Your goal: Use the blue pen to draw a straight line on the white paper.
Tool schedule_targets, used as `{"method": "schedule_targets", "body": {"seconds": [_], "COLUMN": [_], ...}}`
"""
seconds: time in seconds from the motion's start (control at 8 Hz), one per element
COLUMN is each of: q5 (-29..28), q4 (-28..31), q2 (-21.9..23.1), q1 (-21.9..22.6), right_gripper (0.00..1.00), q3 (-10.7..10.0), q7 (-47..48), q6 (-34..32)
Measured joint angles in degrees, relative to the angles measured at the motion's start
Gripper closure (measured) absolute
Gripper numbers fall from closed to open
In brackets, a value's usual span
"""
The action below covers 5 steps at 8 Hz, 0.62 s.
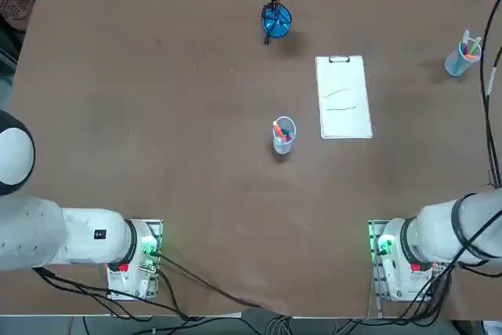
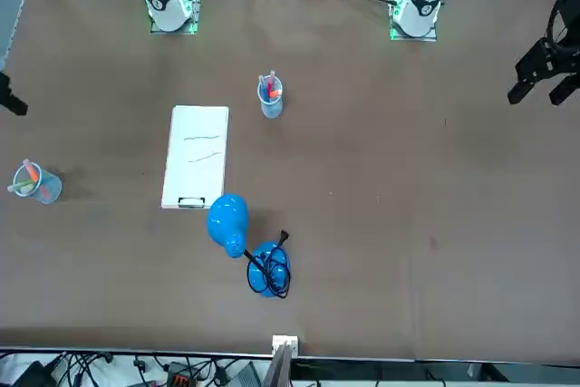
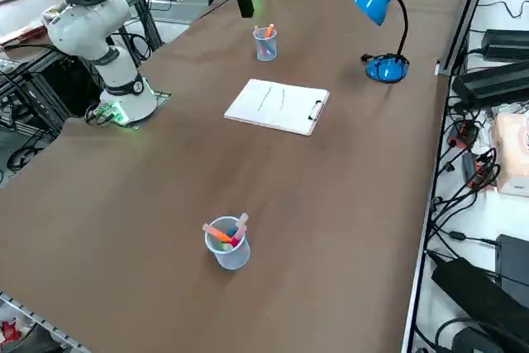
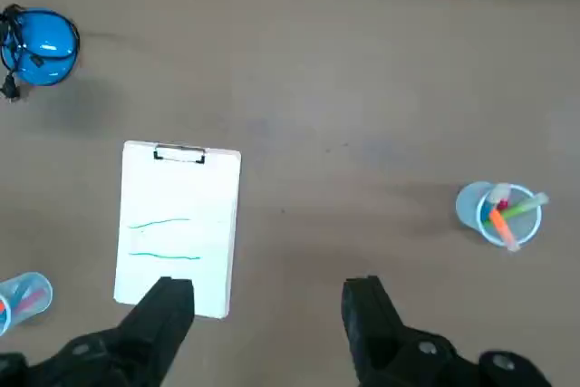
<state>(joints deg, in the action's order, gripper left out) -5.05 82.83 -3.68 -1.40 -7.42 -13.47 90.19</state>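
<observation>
1. Showing white and rectangular, the white paper lies flat mid-table on a clipboard, its thin metal clip at the far end, two thin wavy lines across it.
2. Two translucent, round cups hold pens, one left of the paper, one right; blue shows in both, so which is the blue pen, I can't tell.
3. The right gripper hovers over the table's right side, fingers wide apart, nothing between them.
4. One glossy blue lamp stands far left of the paper.
</observation>
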Motion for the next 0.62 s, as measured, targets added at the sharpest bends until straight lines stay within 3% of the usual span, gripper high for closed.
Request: {"method": "schedule_targets", "body": {"seconds": [0.25, 0.38, 0.62], "q5": [4.16, 5.93, 6.6], "q4": [4.39, 7.77, 12.68], "q2": [3.38, 5.93, 10.35], "q1": [3.16, 3.17, 3.15], "right_gripper": [0.0, 0.0, 0.0], "q3": [1.31, 2.86, 3.7], "q7": [4.24, 5.55, 6.52], "q6": [0.09, 0.21, 0.24]}}
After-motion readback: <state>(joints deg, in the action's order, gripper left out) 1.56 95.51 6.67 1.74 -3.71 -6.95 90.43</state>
